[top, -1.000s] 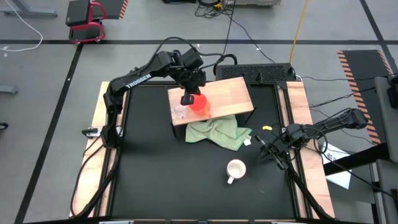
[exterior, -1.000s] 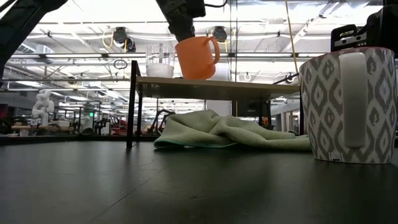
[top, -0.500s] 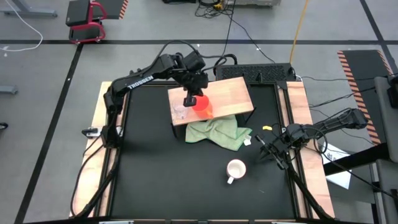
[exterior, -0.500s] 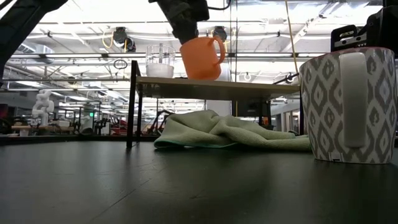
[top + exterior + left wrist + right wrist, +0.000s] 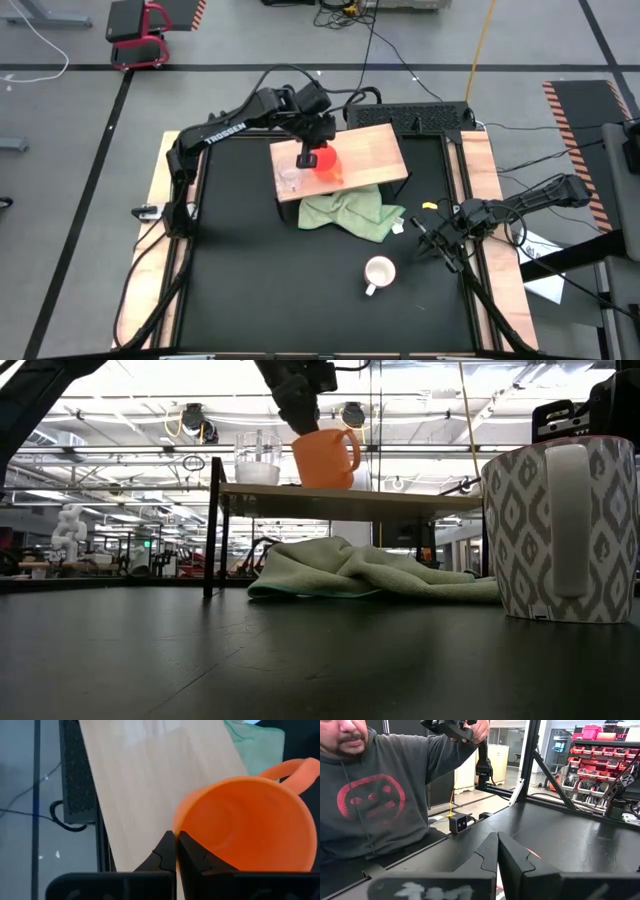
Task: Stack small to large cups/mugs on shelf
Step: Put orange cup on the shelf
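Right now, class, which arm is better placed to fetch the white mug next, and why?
Right, probably. The white mug stands on the table's right side, close to the idle, shut right tool. The left tool is busy on the shelf, shut on the orange mug rim.

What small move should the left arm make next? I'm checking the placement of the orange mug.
Probably lower slightly and let go: the left gripper pinches the rim of the orange mug, which sits at shelf level beside the glass cup.
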Tool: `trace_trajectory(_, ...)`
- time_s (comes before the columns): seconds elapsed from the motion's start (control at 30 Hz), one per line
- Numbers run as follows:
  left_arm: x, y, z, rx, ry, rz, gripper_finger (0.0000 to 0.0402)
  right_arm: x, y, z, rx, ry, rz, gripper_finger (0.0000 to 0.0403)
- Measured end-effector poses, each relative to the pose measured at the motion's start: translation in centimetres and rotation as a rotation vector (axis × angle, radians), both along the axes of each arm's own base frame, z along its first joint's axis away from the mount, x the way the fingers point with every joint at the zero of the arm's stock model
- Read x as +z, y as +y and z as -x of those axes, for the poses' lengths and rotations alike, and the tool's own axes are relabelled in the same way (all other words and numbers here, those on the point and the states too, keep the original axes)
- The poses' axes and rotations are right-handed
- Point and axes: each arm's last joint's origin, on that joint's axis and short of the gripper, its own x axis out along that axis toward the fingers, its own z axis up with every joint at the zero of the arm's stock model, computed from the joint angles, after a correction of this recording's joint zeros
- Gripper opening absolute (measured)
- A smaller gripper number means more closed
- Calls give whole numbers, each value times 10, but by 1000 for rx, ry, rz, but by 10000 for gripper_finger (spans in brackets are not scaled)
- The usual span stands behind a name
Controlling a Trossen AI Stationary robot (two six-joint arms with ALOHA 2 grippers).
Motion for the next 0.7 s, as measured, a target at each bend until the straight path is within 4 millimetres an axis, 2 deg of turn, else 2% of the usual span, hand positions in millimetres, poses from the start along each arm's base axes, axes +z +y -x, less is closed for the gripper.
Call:
trace_trajectory(0.47, -2, -2, 3, -16, 38, 18, 1, 0, 0, 0, 0, -21, 21, 0)
trace_trajectory(0.7, -2, -13, -2, -48, 51, -45, 1, 0, 0, 0, 0, -19, 20, 0)
